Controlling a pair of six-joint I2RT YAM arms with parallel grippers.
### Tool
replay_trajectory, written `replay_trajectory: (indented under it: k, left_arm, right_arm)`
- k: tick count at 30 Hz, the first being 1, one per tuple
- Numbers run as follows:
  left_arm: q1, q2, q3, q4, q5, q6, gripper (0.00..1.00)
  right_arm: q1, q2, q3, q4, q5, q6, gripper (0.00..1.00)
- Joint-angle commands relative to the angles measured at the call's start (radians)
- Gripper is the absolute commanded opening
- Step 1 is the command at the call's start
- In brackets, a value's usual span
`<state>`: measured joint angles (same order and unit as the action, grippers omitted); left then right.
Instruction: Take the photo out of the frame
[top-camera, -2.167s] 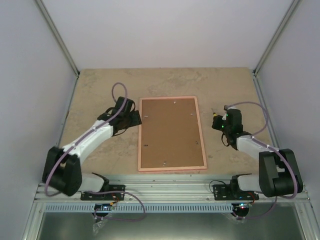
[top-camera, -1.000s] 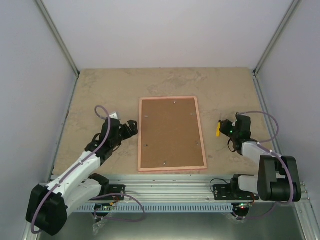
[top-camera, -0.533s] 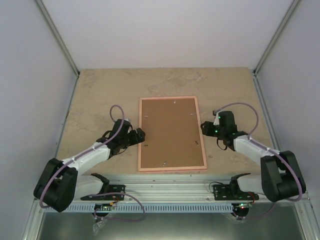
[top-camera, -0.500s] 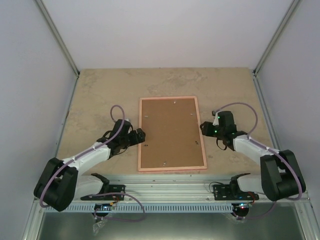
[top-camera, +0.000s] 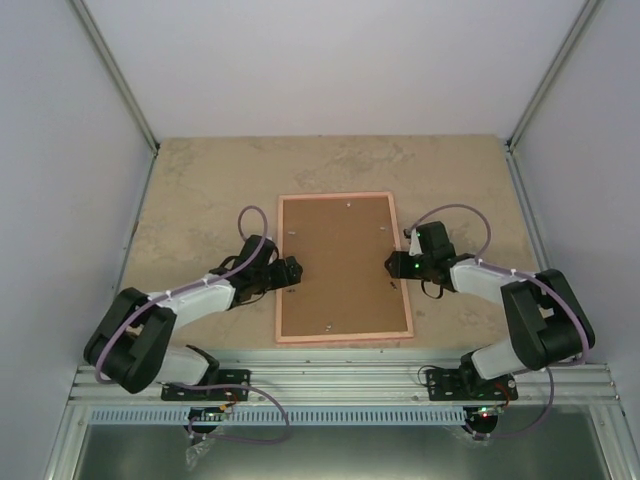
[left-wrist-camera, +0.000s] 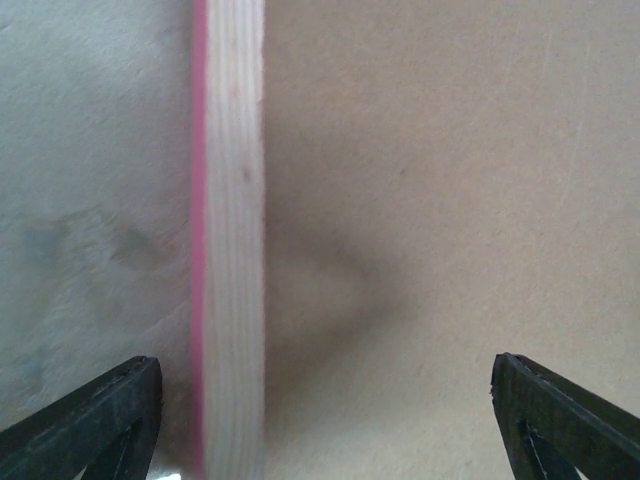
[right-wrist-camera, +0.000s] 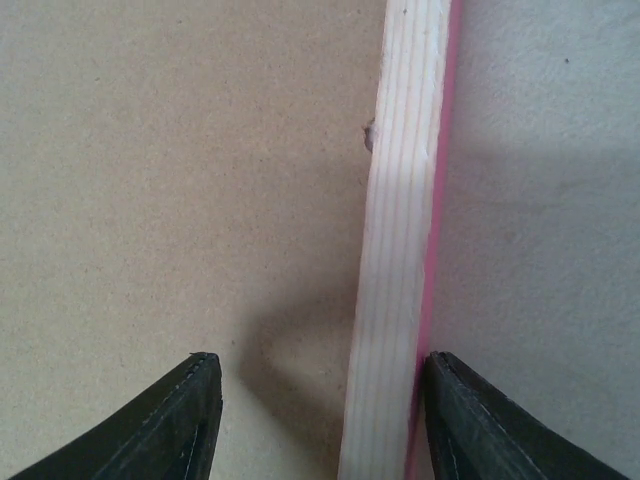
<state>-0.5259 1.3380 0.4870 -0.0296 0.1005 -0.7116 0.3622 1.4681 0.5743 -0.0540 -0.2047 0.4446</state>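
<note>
The frame (top-camera: 344, 337) lies back-up on the table (top-camera: 200, 180), its brown backing board (top-camera: 340, 265) presumably hiding the photo beneath, so I judge this the approach, with nothing freed yet. My left gripper (left-wrist-camera: 320, 420) stands wide astride the frame's left rail and my right gripper (right-wrist-camera: 320, 430), more narrowly parted, astride its right rail, each holding nothing. Next I must find whatever pins the board inside the frame and work it loose before lifting the board away.

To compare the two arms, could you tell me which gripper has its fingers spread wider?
The left gripper: its fingers sit at the corners of its wrist view, straddling the frame rail; on the right gripper they stand much closer.
</note>
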Motion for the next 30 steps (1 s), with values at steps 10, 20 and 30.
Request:
replay_trajectory:
  k: [10, 20, 30]
  left_arm:
    - [0.045, 0.277, 0.250, 0.040, -0.002, 0.055, 0.91]
    - [0.092, 0.274, 0.286, -0.073, -0.069, 0.076, 0.90]
    - [0.027, 0.051, 0.124, -0.193, -0.145, 0.027, 0.85]
  right_arm:
    - [-0.014, 0.226, 0.251, 0.050, -0.003, -0.027, 0.58]
    - [-0.019, 0.260, 0.332, -0.006, 0.086, -0.047, 0.63]
    - [0.061, -0.011, 0.156, -0.063, 0.123, -0.081, 0.71]
